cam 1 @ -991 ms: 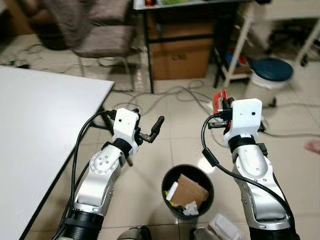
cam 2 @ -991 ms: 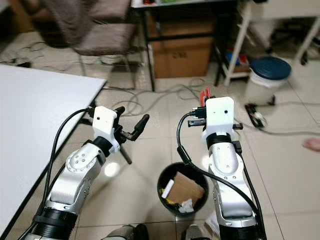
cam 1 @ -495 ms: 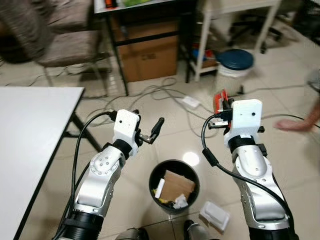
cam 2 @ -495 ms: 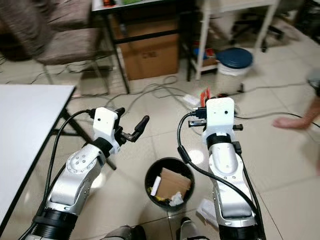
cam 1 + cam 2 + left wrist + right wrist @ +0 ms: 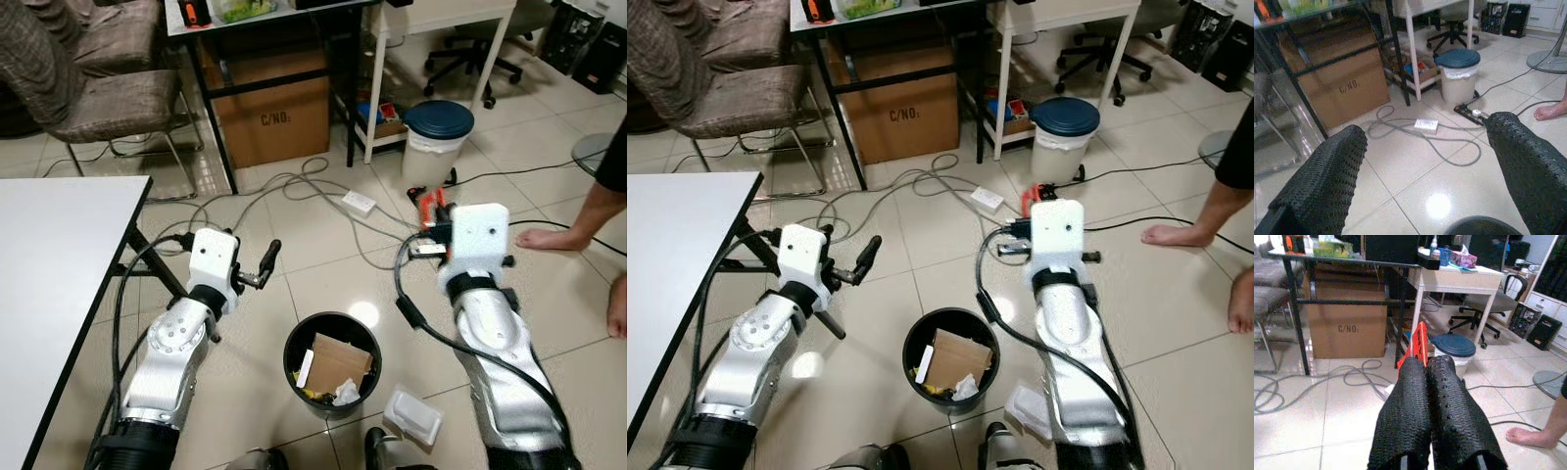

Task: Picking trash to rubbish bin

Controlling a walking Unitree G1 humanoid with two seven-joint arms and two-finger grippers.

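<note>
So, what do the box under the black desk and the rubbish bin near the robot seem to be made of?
The box looks like brown corrugated cardboard, matte, with printed "C/NO." lettering. The rubbish bin seems to be black plastic with a smooth rim, though metal cannot be excluded.

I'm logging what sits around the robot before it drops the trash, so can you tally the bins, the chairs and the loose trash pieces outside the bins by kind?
Bins: 2, the black rubbish bin and the blue-lidded bin.
Chairs: 3, the two brown chairs and the office chair.
Loose trash: 2, the red wrapper pinched in the right gripper and the white packet on the floor.
Total: 7.
</note>
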